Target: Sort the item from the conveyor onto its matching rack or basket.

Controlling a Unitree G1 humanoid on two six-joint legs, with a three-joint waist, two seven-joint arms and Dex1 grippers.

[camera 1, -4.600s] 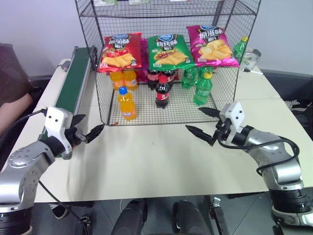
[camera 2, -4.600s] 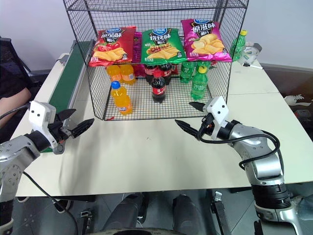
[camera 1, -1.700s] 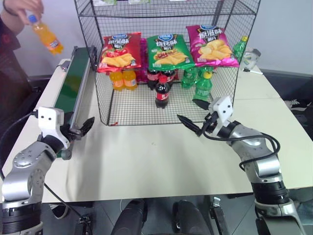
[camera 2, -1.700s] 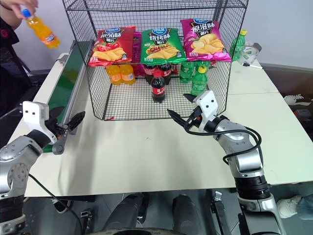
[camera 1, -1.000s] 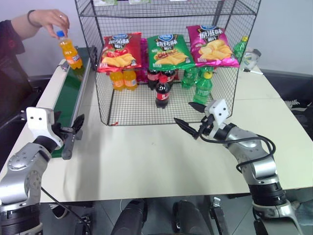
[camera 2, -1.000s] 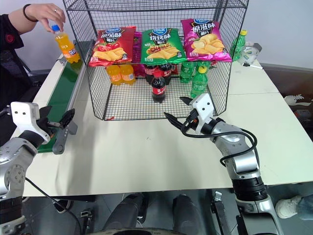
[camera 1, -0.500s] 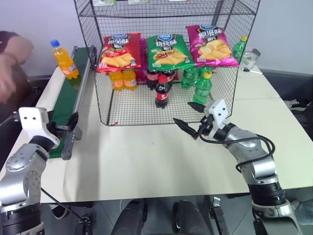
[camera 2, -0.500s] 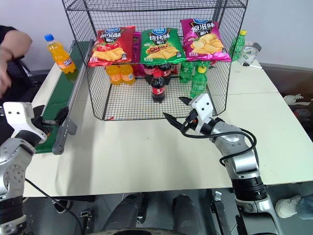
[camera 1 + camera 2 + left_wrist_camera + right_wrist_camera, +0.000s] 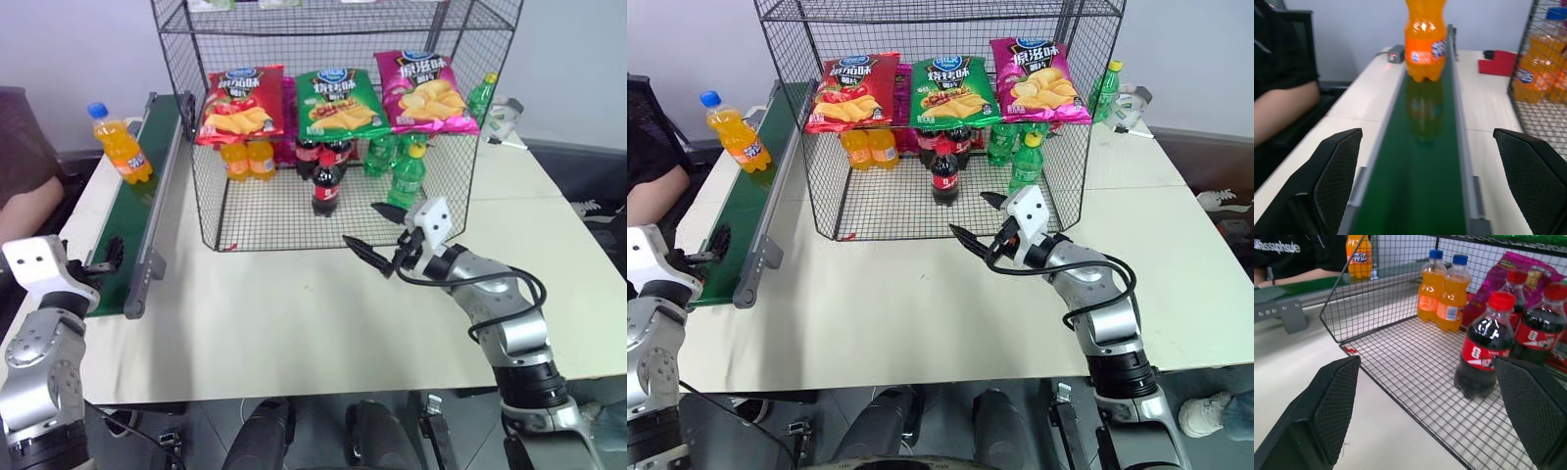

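A: Biggest thing on the table (image 9: pixel 294 313) is the wire rack (image 9: pixel 333 117), sitting at the far middle. Three chip bags lie on its upper shelf: red (image 9: pixel 238 103), green (image 9: pixel 338 98) and pink (image 9: pixel 424 90).

B: And along the left side runs the green conveyor (image 9: pixel 137 206), reaching from near to far, grey rails either side.

A: There's the orange soda (image 9: pixel 120 143), blue cap up, leaning a little, standing on the belt toward its far end. Nothing is touching it.

B: A person's arm (image 9: pixel 24 211) rests at the far left edge, off the table.

A: Left gripper (image 9: pixel 1422 183) sits at the near end of the belt, fingers spread wide with the belt running between them, and the soda well ahead of it, up the belt.

B: Right gripper (image 9: pixel 377 235) hangs just in front of the rack's open near side, jaws apart too, holding nothing.

A: On the rack floor, a cola bottle (image 9: pixel 325 184) stands out in front, with more cola behind it.

B: Two orange bottles (image 9: pixel 247 159) at the back left of that shelf, green bottles (image 9: pixel 404 176) on the right.

A: One more green bottle (image 9: pixel 479 96) stands outside the rack, far right.
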